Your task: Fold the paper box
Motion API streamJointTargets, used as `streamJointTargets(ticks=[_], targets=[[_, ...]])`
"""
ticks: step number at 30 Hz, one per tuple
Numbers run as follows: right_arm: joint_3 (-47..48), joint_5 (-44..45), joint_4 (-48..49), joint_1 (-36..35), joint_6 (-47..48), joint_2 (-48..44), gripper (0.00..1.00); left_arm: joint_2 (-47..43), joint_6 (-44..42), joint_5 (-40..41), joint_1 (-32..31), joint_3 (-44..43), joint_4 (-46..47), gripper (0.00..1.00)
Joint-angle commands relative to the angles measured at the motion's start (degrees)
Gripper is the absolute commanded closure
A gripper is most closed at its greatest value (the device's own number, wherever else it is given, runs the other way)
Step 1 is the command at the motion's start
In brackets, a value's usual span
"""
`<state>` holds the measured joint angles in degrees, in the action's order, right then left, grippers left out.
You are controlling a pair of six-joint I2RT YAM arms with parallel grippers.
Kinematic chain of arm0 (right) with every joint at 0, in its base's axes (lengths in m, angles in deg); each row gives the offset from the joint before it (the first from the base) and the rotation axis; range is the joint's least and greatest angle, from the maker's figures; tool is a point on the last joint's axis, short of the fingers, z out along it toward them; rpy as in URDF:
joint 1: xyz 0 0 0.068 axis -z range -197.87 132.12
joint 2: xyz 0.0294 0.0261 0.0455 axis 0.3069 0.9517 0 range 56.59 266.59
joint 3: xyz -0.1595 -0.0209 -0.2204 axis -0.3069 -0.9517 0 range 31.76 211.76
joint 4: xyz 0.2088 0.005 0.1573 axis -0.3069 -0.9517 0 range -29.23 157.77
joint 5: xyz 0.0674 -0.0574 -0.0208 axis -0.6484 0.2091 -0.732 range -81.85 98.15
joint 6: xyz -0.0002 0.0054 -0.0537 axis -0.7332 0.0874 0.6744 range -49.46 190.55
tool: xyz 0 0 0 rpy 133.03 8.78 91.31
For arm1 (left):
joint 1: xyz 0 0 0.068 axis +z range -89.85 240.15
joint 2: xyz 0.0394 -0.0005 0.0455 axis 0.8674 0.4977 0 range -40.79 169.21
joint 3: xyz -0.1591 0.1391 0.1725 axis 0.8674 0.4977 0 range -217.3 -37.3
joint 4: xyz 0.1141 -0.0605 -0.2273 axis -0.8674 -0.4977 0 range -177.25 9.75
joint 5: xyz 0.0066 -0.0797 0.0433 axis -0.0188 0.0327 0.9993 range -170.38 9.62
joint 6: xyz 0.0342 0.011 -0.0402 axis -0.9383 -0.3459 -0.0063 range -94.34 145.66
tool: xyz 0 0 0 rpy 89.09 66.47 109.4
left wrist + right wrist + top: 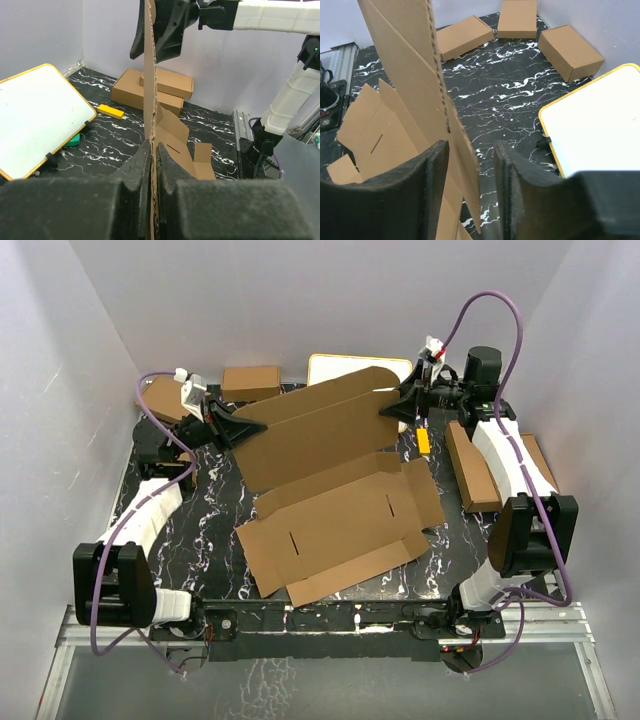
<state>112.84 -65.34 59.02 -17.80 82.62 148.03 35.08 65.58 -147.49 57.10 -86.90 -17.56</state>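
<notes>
The paper box [340, 520] is lifting its far panel between the tools: the left tool [255, 427] is clamping its left edge, and the right tool [388, 410] is straddling its right edge, jaws apart.

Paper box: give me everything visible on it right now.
The paper box is a plain brown corrugated die-cut sheet with flaps and slits. Its near half lies flat on the black marbled table, and the rear panel is folded up along a crease and stands roughly upright. The left gripper is clamped on the raised panel's left edge. The right gripper straddles its right edge with a gap showing, so it is not fully closed.
</notes>
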Motion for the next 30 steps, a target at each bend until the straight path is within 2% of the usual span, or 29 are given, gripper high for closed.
streamJointTargets(ticks=[1,3,4,6,9,12,15,18,23,25,28,29,30], targets=[[3.5,-4.0,3.5,0.4,1.4,0.6,0.68,-0.2,0.0,-1.6,0.4,-3.3,3.9,1.0],[3.8,-5.6,3.5,0.4,1.8,0.8,0.87,0.1,-0.2,-2.1,0.4,-3.5,3.5,1.0],[3.8,-6.2,3.5,0.4,2.0,0.8,0.91,0.1,-0.4,-2.5,0.4,-3.6,2.9,1.0],[3.9,-7.4,3.5,0.4,2.6,0.6,0.92,0.0,-1.6,-3.7,0.4,-3.9,0.4,1.0],[4.0,-8.2,3.5,0.4,3.1,0.2,0.92,-2.0,-7.9,-4.9,0.5,-4.5,-10.8,0.77],[4.3,-8.9,3.5,0.5,3.2,0.0,0.92,-5.0,-19.9,-3.5,0.5,-6.1,-28.3,0.58],[4.6,-9.2,3.5,0.5,3.2,0.3,0.92,-5.7,-28.3,-3.3,0.6,-8.9,-40.0,0.55],[4.7,-9.4,3.5,0.6,3.2,0.6,0.92,-5.0,-29.6,-3.4,0.6,-10.0,-43.2,0.6],[4.5,-9.2,3.5,0.5,3.3,0.5,0.92,-3.9,-29.6,-3.2,0.6,-11.8,-44.1,0.81],[4.6,-9.0,3.5,0.6,3.3,0.5,0.92,-3.6,-29.5,-3.3,0.6,-12.4,-44.2,0.97],[5.0,-7.6,3.5,0.5,2.5,0.9,0.91,-3.8,-29.4,-2.0,0.6,-12.5,-44.5,1.0],[5.3,-6.4,3.4,0.5,1.8,1.0,0.81,-4.3,-29.4,-0.7,0.6,-12.1,-44.4,1.0],[5.7,-4.8,2.8,0.7,1.5,1.0,0.66,-5.1,-29.8,1.0,0.6,-11.5,-44.5,1.0]])
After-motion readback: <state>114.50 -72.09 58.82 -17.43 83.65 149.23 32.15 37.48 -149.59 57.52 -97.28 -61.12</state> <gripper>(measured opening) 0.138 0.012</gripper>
